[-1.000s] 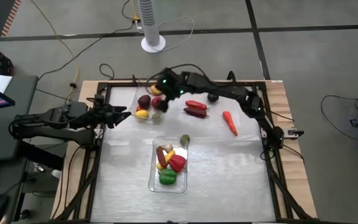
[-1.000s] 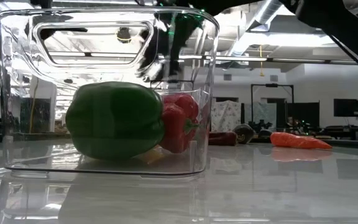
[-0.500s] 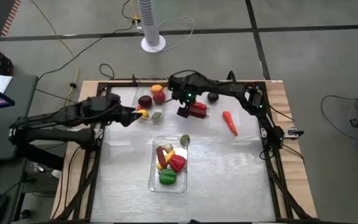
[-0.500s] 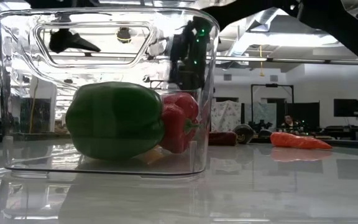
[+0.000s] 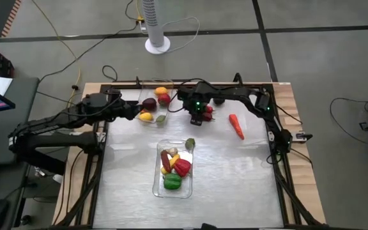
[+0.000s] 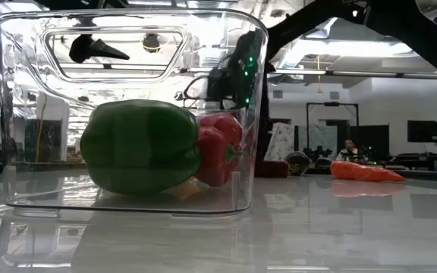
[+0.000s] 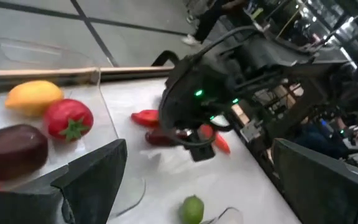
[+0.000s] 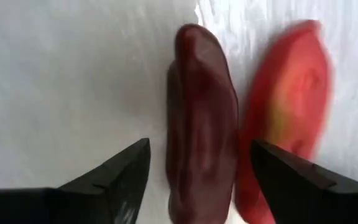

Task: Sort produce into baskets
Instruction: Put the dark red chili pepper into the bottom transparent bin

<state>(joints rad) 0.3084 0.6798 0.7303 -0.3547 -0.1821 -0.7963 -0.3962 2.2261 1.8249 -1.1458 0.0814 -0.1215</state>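
My right gripper (image 5: 197,117) is open over two peppers lying side by side on the table. In the right wrist view its fingers stand on either side of the dark red pepper (image 8: 201,118), with the brighter red pepper (image 8: 288,106) beside it. My left gripper (image 5: 137,114) is open and empty at the left side of the far clear basket (image 5: 140,96), which holds a plum (image 7: 11,146), a tomato (image 7: 69,118) and lemons (image 7: 35,96). The near clear basket (image 5: 158,190) holds a green pepper (image 6: 139,145), a red pepper (image 6: 220,148) and other pieces.
An orange carrot (image 5: 236,126) lies on the table to the right of the peppers, and a dark plum (image 5: 218,99) lies at the far side. A lime (image 5: 190,143) sits at the near basket's far end. A black frame (image 5: 278,147) borders the table.
My right gripper has gone from over the far basket toward the table's right and down to the two peppers. My left gripper has gone from the table's left edge toward the far basket.
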